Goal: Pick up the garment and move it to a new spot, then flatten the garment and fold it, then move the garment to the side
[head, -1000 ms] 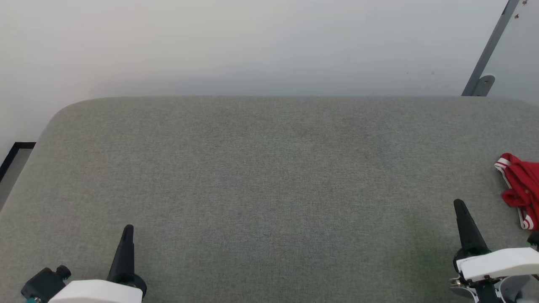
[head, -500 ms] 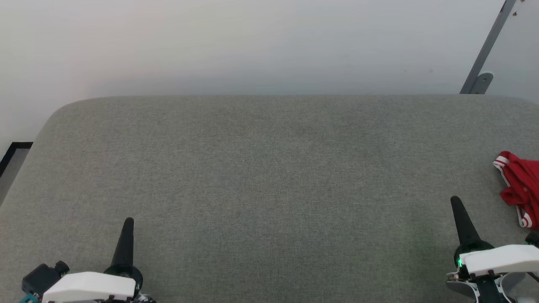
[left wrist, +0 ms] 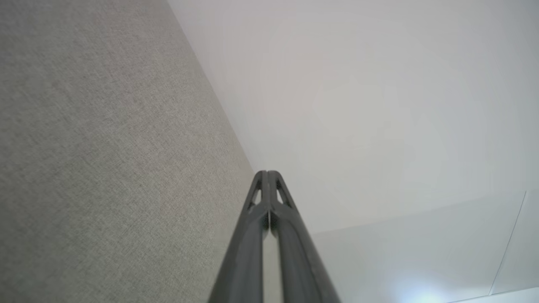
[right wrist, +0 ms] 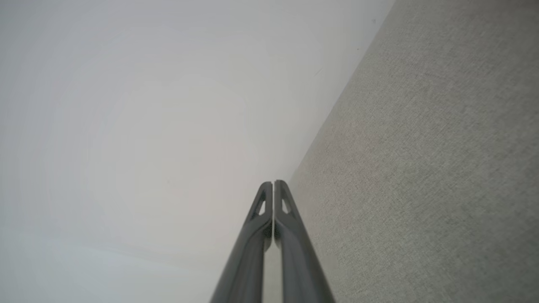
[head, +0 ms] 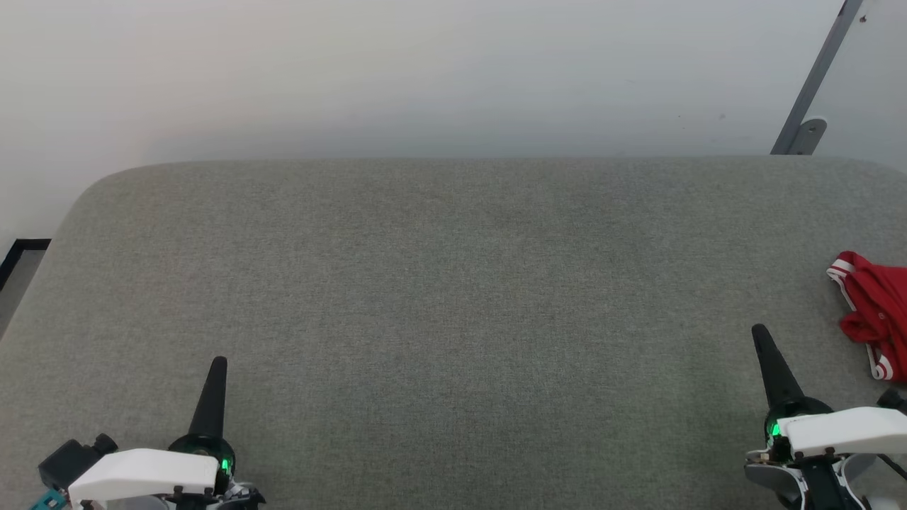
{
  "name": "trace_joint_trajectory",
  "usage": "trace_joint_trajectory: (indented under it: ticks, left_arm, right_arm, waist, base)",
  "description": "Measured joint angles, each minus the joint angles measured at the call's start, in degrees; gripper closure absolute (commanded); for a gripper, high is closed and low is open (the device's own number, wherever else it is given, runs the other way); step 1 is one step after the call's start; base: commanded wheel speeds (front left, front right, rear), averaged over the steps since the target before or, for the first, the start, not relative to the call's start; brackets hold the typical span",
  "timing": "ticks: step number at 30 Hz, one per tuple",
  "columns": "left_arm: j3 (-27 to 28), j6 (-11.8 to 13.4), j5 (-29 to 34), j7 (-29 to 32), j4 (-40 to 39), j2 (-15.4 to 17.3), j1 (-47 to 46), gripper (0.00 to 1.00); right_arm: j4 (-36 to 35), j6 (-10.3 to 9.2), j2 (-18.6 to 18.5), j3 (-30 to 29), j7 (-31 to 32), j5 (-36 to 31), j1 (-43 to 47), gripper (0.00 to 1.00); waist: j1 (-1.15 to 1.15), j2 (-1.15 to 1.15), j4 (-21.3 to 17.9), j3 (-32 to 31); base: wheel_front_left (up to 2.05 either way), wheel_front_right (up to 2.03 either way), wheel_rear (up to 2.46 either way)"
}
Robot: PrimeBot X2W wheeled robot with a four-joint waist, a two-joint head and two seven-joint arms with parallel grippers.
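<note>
Both grippers closed, empty; garment (head: pixel 873 319) lies right of right gripper (head: pixel 759 331), slightly beyond its tip; left gripper (head: pixel 220 362) well apart.

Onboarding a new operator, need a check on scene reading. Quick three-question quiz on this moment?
1. True or false: the left hand is shut and holds nothing.
2. Where is the garment? A) in the middle of the grey surface; B) at the head view's right edge, apart from the right hand; C) between the right hand's fingers.
3. Is the garment spread flat or bunched?
Key: 1 true; 2 B; 3 bunched.
</note>
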Motion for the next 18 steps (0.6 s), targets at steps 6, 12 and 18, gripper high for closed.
trace_joint_trajectory:
  ticks: [6, 12, 18]
  left_arm:
    - [0.25, 0.00, -2.83, 0.65, 0.20, -0.24, -1.03, 1.00]
    - [0.53, 0.00, -5.06, 1.56, 0.45, -0.58, -1.41, 1.00]
    - [0.82, 0.00, -7.76, 2.30, 0.66, -0.83, -2.16, 1.00]
  right_arm:
    - [0.11, 0.00, 0.36, -0.10, 0.71, 2.59, -0.55, 1.00]
    - [0.21, 0.00, 0.79, -0.21, 1.21, 5.15, -0.65, 1.00]
    - [0.29, 0.00, 1.20, -0.32, 1.71, 7.45, -0.99, 1.00]
  waist:
    - [0.00, 0.00, -0.15, 0.12]
    - [0.00, 0.00, -0.29, 0.23]
    - [0.00, 0.00, -0.44, 0.35]
  base:
    - [0.00, 0.00, 0.00]
    - [0.00, 0.00, 0.00]
    - [0.00, 0.00, 0.00]
